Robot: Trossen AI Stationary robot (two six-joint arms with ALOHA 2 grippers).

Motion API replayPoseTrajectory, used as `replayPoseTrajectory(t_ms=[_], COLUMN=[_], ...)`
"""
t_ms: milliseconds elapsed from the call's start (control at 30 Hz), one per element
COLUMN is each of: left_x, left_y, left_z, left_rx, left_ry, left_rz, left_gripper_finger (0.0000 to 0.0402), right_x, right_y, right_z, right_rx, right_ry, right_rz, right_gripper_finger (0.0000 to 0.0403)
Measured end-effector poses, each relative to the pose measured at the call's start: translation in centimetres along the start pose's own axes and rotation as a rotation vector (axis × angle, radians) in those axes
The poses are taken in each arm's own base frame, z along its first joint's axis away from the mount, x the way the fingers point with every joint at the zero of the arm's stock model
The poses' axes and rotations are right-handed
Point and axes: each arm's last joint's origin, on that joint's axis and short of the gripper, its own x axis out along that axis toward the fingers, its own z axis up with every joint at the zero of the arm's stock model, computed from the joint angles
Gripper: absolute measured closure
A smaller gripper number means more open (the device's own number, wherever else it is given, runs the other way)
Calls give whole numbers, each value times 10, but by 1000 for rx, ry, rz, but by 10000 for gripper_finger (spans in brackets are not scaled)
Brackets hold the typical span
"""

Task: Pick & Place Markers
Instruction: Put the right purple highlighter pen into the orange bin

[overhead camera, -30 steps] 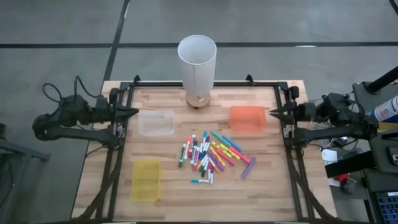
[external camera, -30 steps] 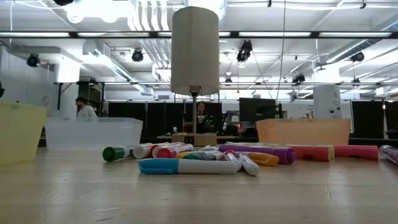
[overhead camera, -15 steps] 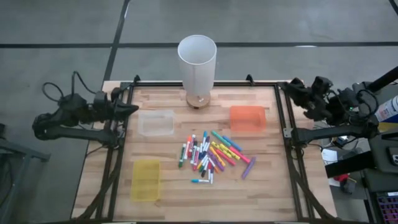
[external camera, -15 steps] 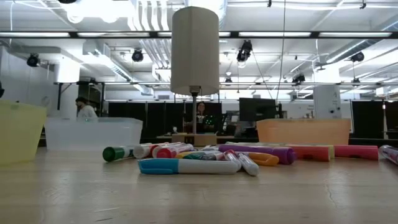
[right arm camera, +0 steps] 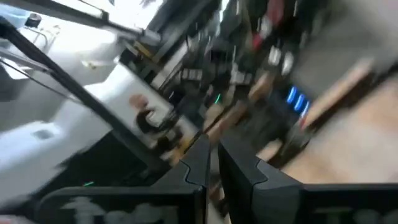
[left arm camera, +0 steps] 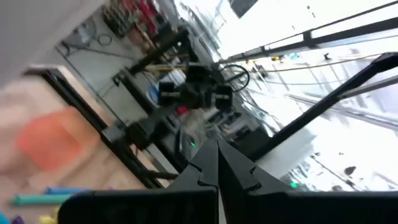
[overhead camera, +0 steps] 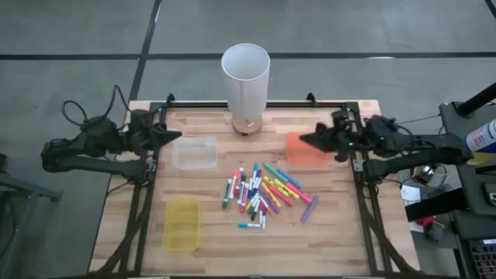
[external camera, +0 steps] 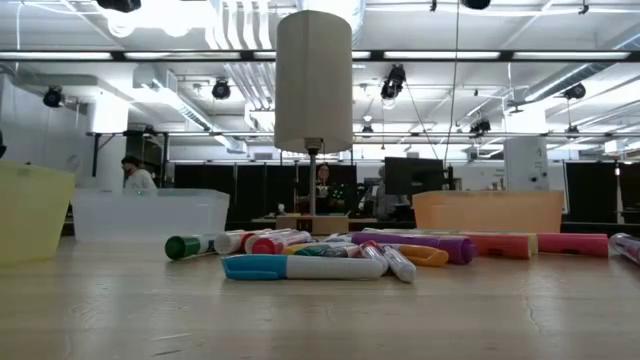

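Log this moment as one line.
left claw: shut, table's left edge | right claw: empty, over orange tray | markers: untouched

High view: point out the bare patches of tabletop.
Bare wood lies between the yellow plastic tray and the pile of mixed-colour markers, and below the orange plastic tray toward the right rail. The centre is crowded.

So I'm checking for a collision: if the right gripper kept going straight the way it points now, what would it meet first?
Seen from above, the right gripper points left over the orange tray; beyond lies the lamp base. Its height is unclear, so it may pass above both.
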Motion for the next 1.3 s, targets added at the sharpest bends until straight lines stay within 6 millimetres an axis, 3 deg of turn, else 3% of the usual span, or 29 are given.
replayPoseTrajectory(t_ms=[200,400,533,667,767,900,1067,1300], left_x=[3,4,6,8,12,17,25,33], left_y=[0,1,2,4,4,6,10,13], left_z=[-1,-1,1,0,-1,-3,-6,-9], left_rx=[-58,-67,-84,-73,-98,-148,-164,-223], left_ry=[11,-3,-65,-78,-74,-62,-51,-48], left_rz=[1,7,57,79,83,99,127,157], left_gripper_finger=[401,401,401,401,401,401,401,401], right_x=[23,19,15,21,24,29,36,48], right_y=[-23,-36,-34,-32,-35,-44,-62,-84], right_z=[-31,-69,-82,-92,-102,-118,-139,-159], right_rx=[386,522,409,65,-175,-333,-444,-447], right_ry=[341,814,1095,1274,1398,1528,1616,1686], right_rz=[-236,-576,-591,-419,-319,-251,-296,-350], right_gripper_finger=[372,341,302,268,261,263,262,276])
